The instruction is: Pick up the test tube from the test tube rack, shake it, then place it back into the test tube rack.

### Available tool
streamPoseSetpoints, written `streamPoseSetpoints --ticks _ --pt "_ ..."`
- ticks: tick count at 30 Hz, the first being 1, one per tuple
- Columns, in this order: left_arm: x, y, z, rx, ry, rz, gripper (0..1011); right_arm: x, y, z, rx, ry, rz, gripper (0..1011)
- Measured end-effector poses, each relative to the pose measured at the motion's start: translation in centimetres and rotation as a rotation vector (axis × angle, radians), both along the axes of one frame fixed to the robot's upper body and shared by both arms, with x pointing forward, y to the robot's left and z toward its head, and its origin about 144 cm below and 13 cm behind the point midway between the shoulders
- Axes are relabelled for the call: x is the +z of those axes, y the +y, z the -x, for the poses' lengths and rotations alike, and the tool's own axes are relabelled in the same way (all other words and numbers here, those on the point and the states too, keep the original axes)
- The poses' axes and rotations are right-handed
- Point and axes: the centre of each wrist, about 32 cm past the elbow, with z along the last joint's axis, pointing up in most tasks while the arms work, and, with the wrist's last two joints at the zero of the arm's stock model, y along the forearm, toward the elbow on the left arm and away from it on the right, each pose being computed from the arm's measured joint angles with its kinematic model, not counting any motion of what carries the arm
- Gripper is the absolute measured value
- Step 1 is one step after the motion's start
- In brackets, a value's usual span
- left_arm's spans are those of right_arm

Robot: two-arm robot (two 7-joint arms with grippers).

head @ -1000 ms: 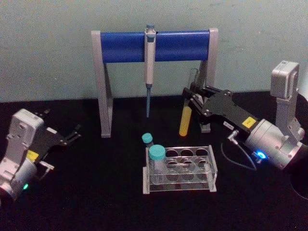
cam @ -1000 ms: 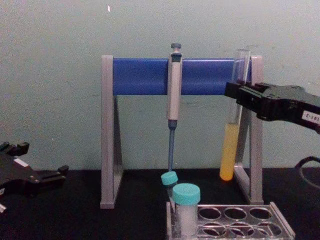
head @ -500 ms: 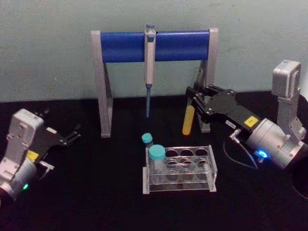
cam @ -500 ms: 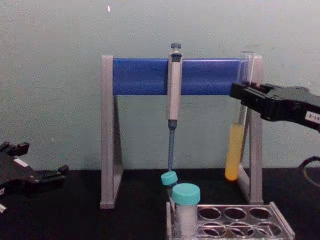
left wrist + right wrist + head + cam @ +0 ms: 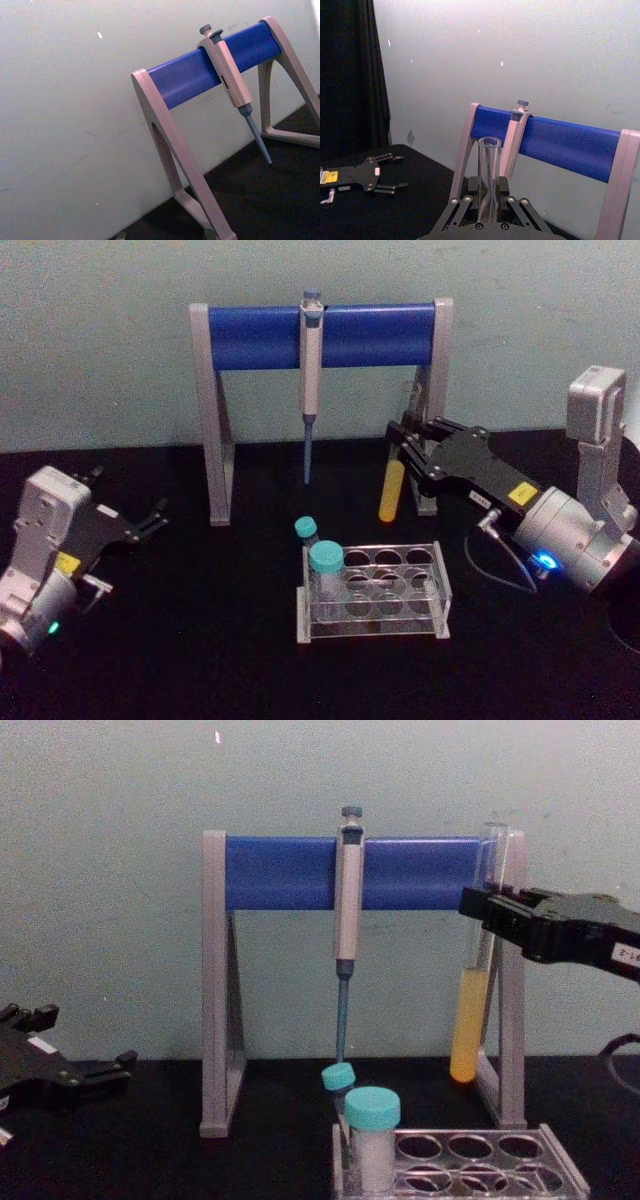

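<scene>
Yellow-orange liquid filled the lower part of the test tube (image 5: 390,490), which we held in our right gripper (image 5: 403,440). Its jaws were clamped on the upper glass, with the open rim above them and the tube hanging close to upright below. The clear test tube rack (image 5: 441,585) sat on the black table (image 5: 200,640), lower and nearer us than those jaws and apart from the tube, with teal-capped vials (image 5: 326,560) at its left end. Our left gripper (image 5: 150,518) sat far to the left, jaws spread and holding nothing.
</scene>
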Motion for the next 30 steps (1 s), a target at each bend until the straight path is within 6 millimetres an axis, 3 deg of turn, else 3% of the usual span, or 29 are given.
streamPoseSetpoints --ticks 15,30 --pt "0.0 0.0 0.0 0.000 0.000 0.000 1001 0.1 -0.1 0.2 0.015 0.002 -0.005 228" --pt "0.0 0.0 0.0 0.000 0.000 0.000 1001 0.2 -1.2 1.3 0.168 0.025 -0.006 228"
